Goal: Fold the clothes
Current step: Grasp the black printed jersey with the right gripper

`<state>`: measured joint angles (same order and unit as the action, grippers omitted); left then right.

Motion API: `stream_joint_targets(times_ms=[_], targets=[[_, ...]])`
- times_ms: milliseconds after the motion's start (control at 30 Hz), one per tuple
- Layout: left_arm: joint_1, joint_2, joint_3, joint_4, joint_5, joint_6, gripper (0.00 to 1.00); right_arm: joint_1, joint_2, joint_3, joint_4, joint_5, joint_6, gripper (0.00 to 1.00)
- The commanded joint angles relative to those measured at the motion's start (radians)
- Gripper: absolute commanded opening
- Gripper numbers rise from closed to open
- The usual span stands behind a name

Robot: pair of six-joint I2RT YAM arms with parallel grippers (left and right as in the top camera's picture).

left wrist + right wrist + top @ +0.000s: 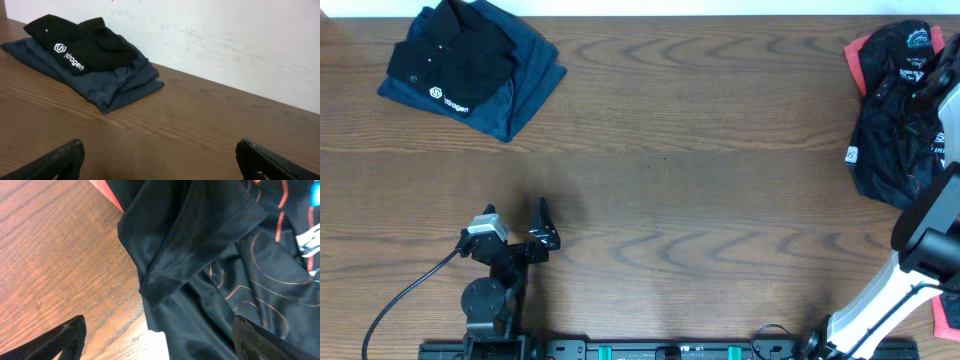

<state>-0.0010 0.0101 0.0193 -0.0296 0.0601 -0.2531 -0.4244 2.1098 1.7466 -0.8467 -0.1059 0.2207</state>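
The clothes, a black jersey (895,115) with fine orange lines and small logos, lie crumpled at the table's far right, partly on a coral-red garment (857,58). In the right wrist view the jersey (215,270) fills the right side, a sleeve hem folded over the wood. My right gripper (160,342) hangs open just above the jersey's left edge. One of its fingers (65,337) is over bare wood and the other is over the fabric. Near the front left, my left gripper (160,160) is open with only wood between its fingers.
A folded stack stands at the back left: a black polo (455,55) with a white logo on top of a navy garment (525,85). A white wall (240,40) rises behind the table. Another red piece (948,318) shows at the front right corner.
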Motion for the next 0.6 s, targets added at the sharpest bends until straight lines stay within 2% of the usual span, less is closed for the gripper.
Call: stream_joint_targets(times_ms=[0,100,367,567], targets=[[0.005,-0.006,-0.015,-0.037,0.003,0.017,0.98,0.001,0.052,0.013,0.01,-0.034,0.0,0.86],[0.005,-0.006,-0.015,-0.037,0.002,0.017,0.98,0.005,0.074,0.013,0.021,-0.033,0.003,0.82],[0.005,-0.006,-0.015,-0.037,0.003,0.017,0.98,0.005,0.119,0.013,0.061,-0.007,0.037,0.82],[0.005,-0.006,-0.015,-0.037,0.003,0.017,0.98,0.005,0.137,0.012,0.073,-0.007,0.037,0.76]])
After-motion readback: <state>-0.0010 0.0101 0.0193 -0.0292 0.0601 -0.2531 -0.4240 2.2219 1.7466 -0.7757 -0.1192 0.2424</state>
